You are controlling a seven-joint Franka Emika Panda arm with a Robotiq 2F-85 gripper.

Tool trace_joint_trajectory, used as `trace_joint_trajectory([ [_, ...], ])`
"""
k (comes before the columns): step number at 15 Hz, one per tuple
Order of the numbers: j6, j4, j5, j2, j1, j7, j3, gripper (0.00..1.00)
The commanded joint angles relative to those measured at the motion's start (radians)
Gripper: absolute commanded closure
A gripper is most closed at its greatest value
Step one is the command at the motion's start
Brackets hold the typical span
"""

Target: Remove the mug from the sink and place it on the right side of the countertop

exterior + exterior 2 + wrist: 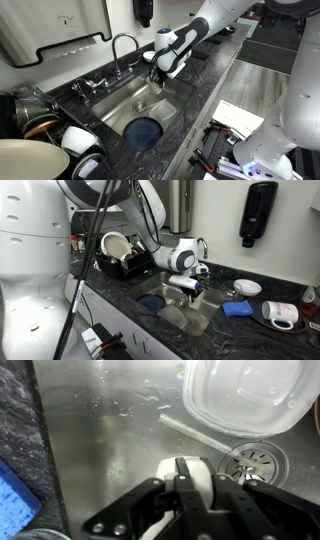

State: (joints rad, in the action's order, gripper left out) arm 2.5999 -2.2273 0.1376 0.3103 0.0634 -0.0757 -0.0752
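A pale wall [225, 210] fills the upper part in an exterior view, with a black dispenser [258, 213] mounted at two o'clock. White cabinet fronts [120, 312] stand at seven o'clock.

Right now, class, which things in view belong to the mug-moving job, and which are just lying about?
Job: small cream-beige mug, gripper holding it, brushed stainless-steel sink, dark speckled stone countertop.
Lying about: clear plastic container, round blue object, shallow white bowl.
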Motion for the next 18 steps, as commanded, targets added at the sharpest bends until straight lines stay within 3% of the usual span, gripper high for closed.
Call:
trace_joint_trajectory([
  [1, 0.039, -0.118, -0.077, -0.143, 0.050, -0.054, 0.009, 0.96],
  [9, -0.007, -0.188, -0.235, -0.322, 0.106, -0.187, -0.040, 0.96],
  [18, 0.016, -0.248, -0.235, -0.411, 0.143, -0.157, -0.153, 0.96],
])
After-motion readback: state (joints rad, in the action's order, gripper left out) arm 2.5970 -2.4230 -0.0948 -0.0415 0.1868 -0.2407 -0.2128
